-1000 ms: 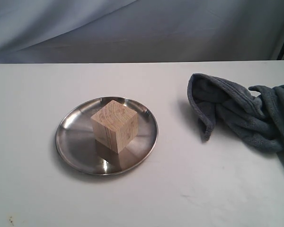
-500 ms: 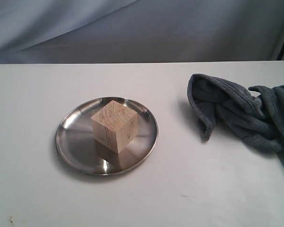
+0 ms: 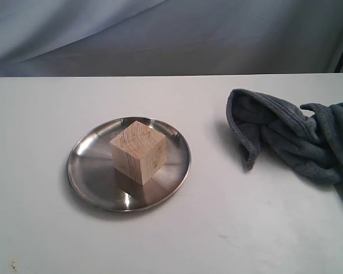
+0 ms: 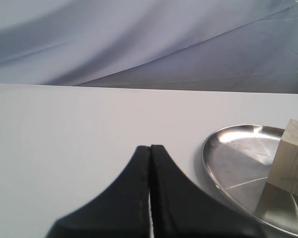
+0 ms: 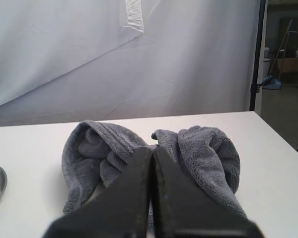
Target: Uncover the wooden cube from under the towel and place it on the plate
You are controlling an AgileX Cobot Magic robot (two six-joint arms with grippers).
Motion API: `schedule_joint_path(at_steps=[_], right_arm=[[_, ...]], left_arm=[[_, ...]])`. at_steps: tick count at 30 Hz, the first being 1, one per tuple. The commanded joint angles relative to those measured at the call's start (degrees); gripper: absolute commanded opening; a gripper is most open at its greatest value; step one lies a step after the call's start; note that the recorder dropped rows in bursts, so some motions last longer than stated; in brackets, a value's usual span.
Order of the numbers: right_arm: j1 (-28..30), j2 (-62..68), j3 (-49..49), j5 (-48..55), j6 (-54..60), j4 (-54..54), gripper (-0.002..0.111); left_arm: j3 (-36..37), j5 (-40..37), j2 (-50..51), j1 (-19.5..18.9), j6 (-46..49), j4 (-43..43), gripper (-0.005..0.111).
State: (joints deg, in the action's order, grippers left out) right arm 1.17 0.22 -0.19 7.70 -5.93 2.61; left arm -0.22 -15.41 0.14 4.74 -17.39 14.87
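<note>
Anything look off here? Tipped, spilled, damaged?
Nothing stands out. The wooden cube sits flat on the plate, with no visible damage. The towel lies crumpled on the table to the right, apart from the plate. The left gripper and right gripper are shut and empty.

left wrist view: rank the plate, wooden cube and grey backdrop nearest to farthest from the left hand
1. plate: on the table, its near rim just off the left hand.
2. wooden cube: sits on the plate, past that near rim.
3. grey backdrop: hangs beyond the table's far edge.
</note>
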Motion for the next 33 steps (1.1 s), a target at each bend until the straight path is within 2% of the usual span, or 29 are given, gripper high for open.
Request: schedule_joint_path(at_steps=[1, 4, 10, 13, 17, 33], right_arm=[[0.18, -0.22, 0.19, 1.54, -0.03, -0.56, 0.000], [0.18, -0.22, 0.19, 1.54, -0.03, -0.82, 0.000], [0.18, -0.22, 0.19, 2.06, -0.14, -9.79, 0.000], [0.18, -0.22, 0.19, 3.91, -0.14, -9.29, 0.000], [0.18, -0.22, 0.19, 11.97, -0.14, -9.29, 0.000], [0.18, -0.22, 0.19, 11.27, -0.14, -9.51, 0.000]], left_arm=[[0.22, 0.11, -0.14, -0.15, -0.05, -0.44, 0.000], [0.22, 0.11, -0.14, -0.15, -0.05, -0.44, 0.000], [0.22, 0.11, -0.14, -0.15, -0.20, -0.44, 0.000], [0.22, 0.11, -0.14, -0.15, -0.20, -0.44, 0.000], [0.22, 0.11, -0.14, -0.15, -0.20, -0.44, 0.000], [0.22, 0.11, -0.14, -0.15, -0.10, -0.44, 0.000]])
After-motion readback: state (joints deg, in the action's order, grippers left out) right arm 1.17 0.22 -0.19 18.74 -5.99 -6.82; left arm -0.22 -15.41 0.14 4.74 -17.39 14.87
